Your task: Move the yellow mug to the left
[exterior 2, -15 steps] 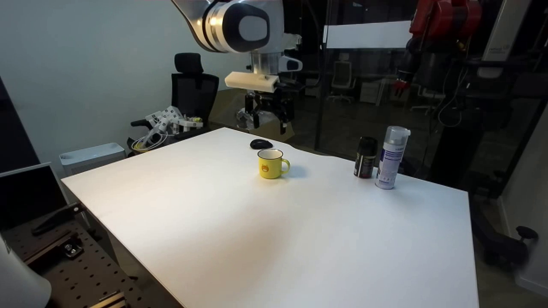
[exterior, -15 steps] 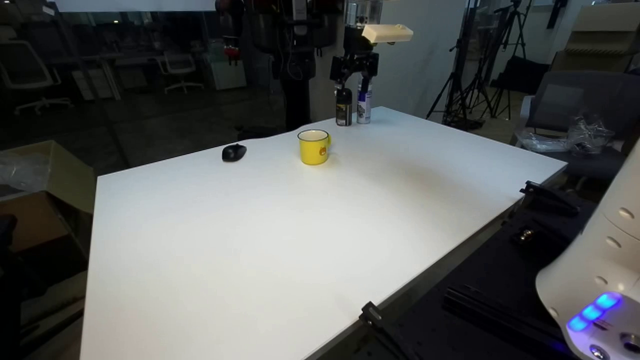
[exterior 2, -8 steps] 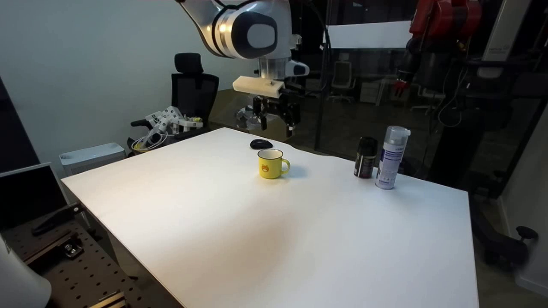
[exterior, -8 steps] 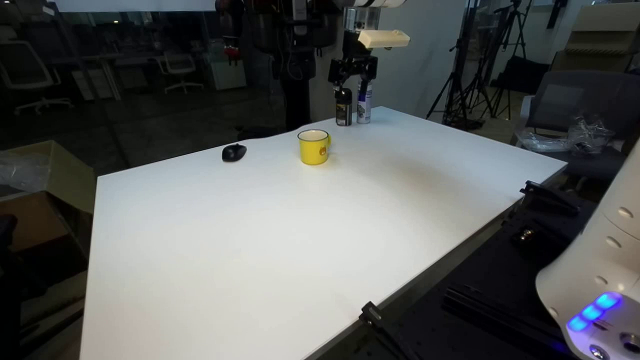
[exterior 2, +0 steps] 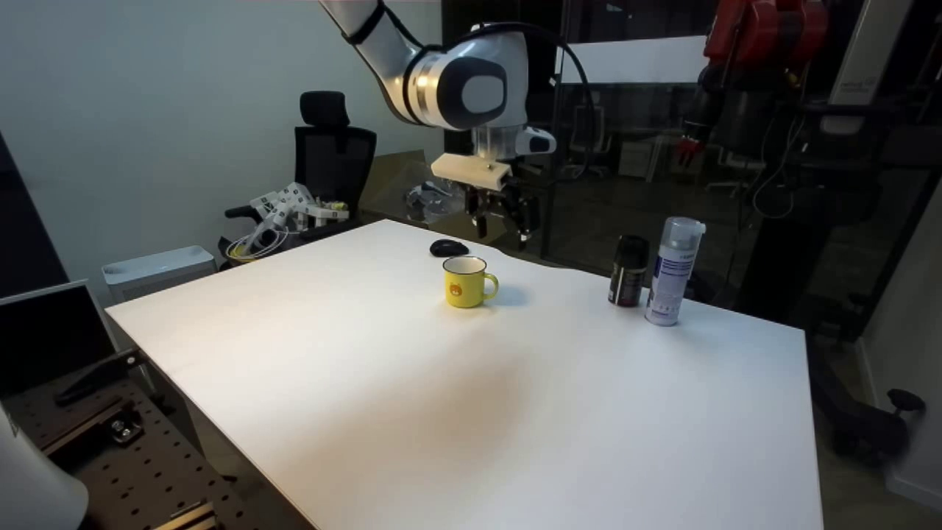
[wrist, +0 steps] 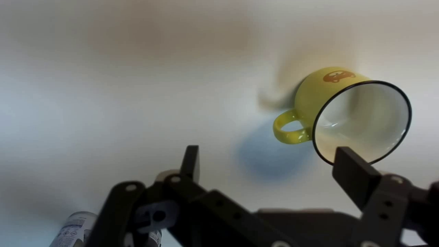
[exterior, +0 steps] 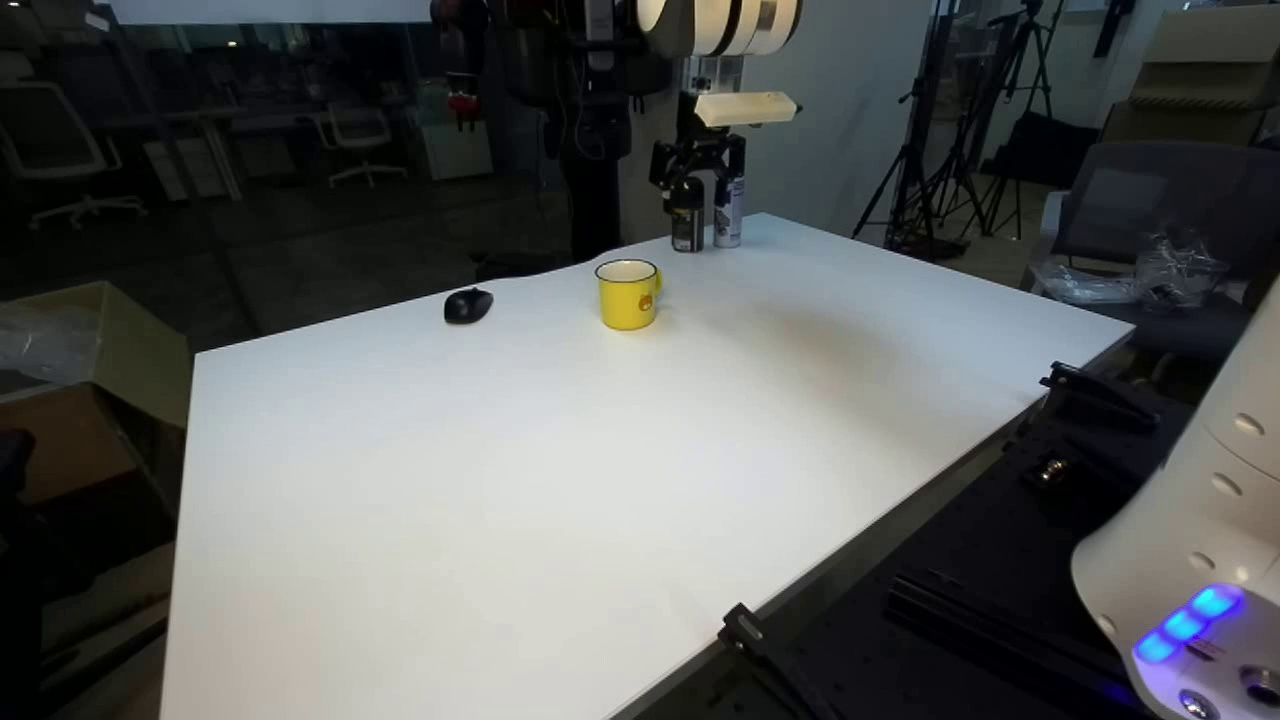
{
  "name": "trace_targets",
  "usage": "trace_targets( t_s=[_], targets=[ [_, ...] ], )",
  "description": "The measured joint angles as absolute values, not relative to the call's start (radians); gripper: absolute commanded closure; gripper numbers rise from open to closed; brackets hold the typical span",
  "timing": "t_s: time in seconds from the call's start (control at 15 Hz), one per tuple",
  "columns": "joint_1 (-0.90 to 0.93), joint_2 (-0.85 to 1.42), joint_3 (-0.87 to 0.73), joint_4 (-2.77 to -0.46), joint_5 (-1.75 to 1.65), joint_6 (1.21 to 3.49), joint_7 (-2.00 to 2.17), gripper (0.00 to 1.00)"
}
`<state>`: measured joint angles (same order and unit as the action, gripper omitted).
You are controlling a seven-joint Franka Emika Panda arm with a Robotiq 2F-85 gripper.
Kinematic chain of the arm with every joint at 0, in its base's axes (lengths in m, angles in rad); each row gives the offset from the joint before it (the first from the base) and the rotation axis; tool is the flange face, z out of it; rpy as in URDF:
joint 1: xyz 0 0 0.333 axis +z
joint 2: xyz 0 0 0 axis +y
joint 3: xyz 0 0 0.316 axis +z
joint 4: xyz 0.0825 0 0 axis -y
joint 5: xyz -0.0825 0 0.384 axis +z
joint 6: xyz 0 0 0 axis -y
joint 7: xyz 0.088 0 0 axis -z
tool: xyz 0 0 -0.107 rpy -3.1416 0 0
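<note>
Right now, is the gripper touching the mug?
Apart: in both exterior views, a clear gap separates the gripper from the mug; the wrist view's overlap is just perspective.

- The arm (exterior 2: 441, 88) is white and rounded, circled by black bands (exterior 2: 366, 25) and a shiny metallic ring (exterior 2: 425, 87).
- One joint (exterior 2: 515, 81) bears a dark oval patch (exterior 2: 450, 92) with a pale grey inset (exterior 2: 483, 94).
- A black cable (exterior 2: 533, 29) arches over that joint.
- Beneath come a silvery cylinder (exterior 2: 494, 142), a small white housing (exterior 2: 525, 140) with a dark face (exterior 2: 541, 143), and a cream oblong block (exterior 2: 471, 171).
- The gripper (wrist: 271, 164) is black, with angular links (wrist: 226, 223), squared fingertips (wrist: 355, 173) and pale round screws (wrist: 131, 187).
- The white base (exterior: 1165, 540) carries three blue lights (exterior: 1184, 625), round recesses (exterior: 1225, 484) and metal fittings (exterior: 1197, 704).
</note>
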<state>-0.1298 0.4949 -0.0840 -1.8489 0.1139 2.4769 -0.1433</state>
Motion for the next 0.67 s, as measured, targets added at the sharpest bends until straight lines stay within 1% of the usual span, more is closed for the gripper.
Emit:
trace_targets(
  t_s=[0.47,0.67],
  targets=[
    [-0.108,0.518,-0.051,-1.846,0.056,2.384,-0.160,0.00],
    [-0.100,0.534,-0.052,-1.844,0.034,2.378,-0.155,0.00]
  ],
)
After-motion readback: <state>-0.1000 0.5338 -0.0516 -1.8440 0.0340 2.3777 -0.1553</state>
